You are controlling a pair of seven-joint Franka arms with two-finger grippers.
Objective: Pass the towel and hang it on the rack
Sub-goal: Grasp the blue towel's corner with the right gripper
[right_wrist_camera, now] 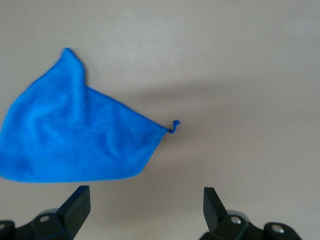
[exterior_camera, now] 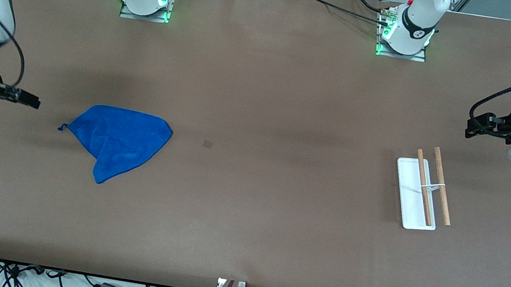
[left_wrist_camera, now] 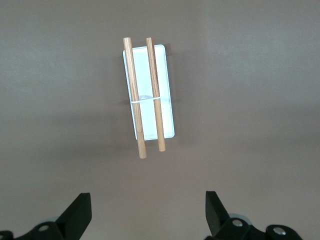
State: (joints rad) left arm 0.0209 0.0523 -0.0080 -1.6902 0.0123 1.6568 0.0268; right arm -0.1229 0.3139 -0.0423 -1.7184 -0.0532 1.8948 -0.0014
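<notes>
Front view: lying crumpled on desk [exterior_camera: 245, 221], towel [exterior_camera: 118, 142]; standing toward left arm's end, rack [exterior_camera: 415, 194]. Hovering with fingers spread, empty: left claw [left_wrist_camera: 148, 212] over rack, right claw [right_wrist_camera: 146, 209] beside towel.

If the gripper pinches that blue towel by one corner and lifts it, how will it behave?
The towel lies flat, folded and creased, so it is probably floppy and would drape from the pinch. Its fuzzy surface suggests decent grip. It looks thin, likely light, and could swing.

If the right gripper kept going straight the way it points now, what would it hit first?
Probably bare brown table. The right gripper, open, hangs beside the bright blue microfibre towel, whose corner loop lies closest to that line; depth is unclear.
</notes>
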